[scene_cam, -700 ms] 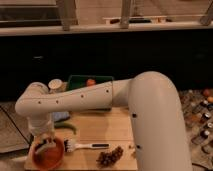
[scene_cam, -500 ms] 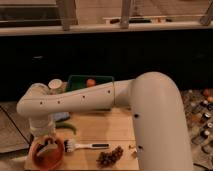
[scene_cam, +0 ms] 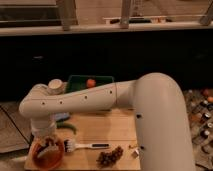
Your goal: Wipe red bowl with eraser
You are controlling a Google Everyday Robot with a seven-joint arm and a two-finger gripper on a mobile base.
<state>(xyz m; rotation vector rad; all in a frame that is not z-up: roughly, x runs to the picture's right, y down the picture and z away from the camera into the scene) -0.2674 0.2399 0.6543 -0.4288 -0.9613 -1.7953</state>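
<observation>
**Asker:** Where are you right now?

**Me:** I'm at the near left corner of the wooden table [scene_cam: 102,127], with my gripper [scene_cam: 46,144] held above the red bowl [scene_cam: 49,162]. The pale scrap beneath me looks like the eraser [scene_cam: 48,148]. I cannot tell whether my closed grip is holding it, because my own wrist covers that spot.

**Asker:** How will those two handle?

**Me:** I judge the eraser to be light, slightly soft and grippy. I would pinch it across its narrow sides, high enough to leave the lower face free for rubbing. The bowl looks shallow, smooth and probably light, so a hard sideways push could skid or tip it. Gentle downward pressure and small circles would suit it.

**Asker:** And what's around you?

**Me:** The brush [scene_cam: 85,146] lies just right of the bowl, white head toward me and handle pointing right. The dark grapes [scene_cam: 110,156] sit past it by the front edge. Farther back is a green vegetable [scene_cam: 67,128], then the dark green tray [scene_cam: 75,80], which holds something round and orange [scene_cam: 90,83].
</observation>
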